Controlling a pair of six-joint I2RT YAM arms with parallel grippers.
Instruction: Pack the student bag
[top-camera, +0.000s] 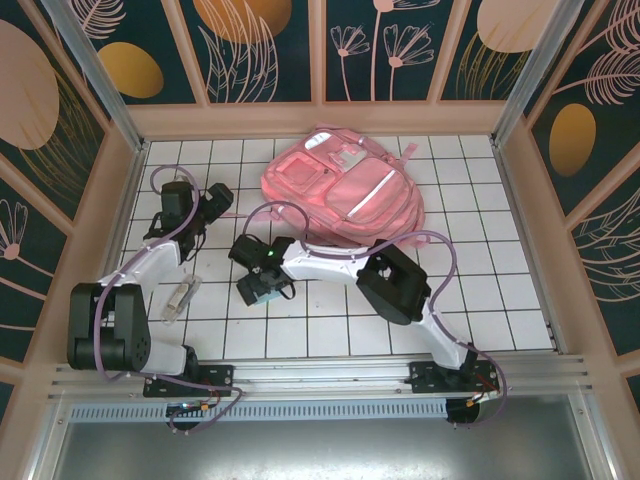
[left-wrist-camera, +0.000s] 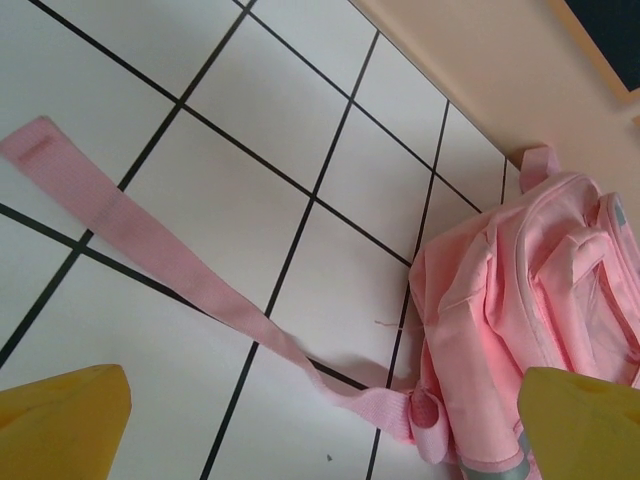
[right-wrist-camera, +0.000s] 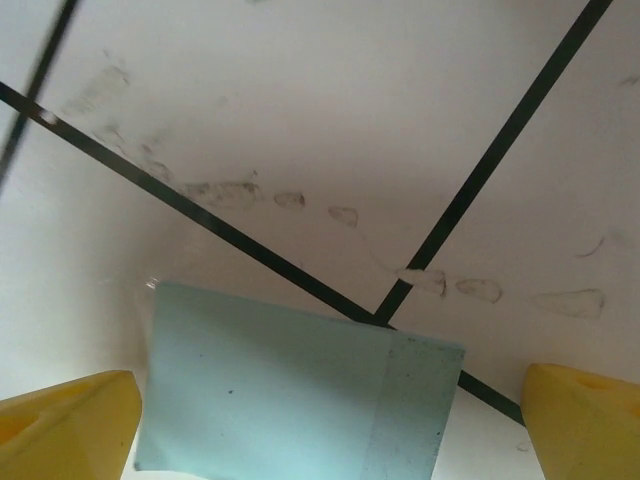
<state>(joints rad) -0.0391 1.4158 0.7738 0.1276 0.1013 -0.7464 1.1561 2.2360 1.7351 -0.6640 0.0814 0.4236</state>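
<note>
The student bag (top-camera: 340, 188) is a large soft pink backpack lying flat at the back middle of the tiled table, its white strip facing up. In the left wrist view the bag (left-wrist-camera: 520, 300) lies to the right and a long pink strap (left-wrist-camera: 150, 250) trails from it across the tiles. My left gripper (top-camera: 218, 203) (left-wrist-camera: 320, 405) hovers open just left of the bag, with nothing between its yellow fingertips (left-wrist-camera: 70, 420). My right gripper (top-camera: 258, 282) (right-wrist-camera: 330, 425) is open, low over a flat pale blue booklet (right-wrist-camera: 290, 390) that lies on the tiles between its fingers.
A small clear packet (top-camera: 180, 298) lies on the tiles at the front left, near the left arm's base link. Wooden walls (top-camera: 320, 118) ring the table on three sides. Bare tiles (top-camera: 500, 270) stretch to the right of the right arm.
</note>
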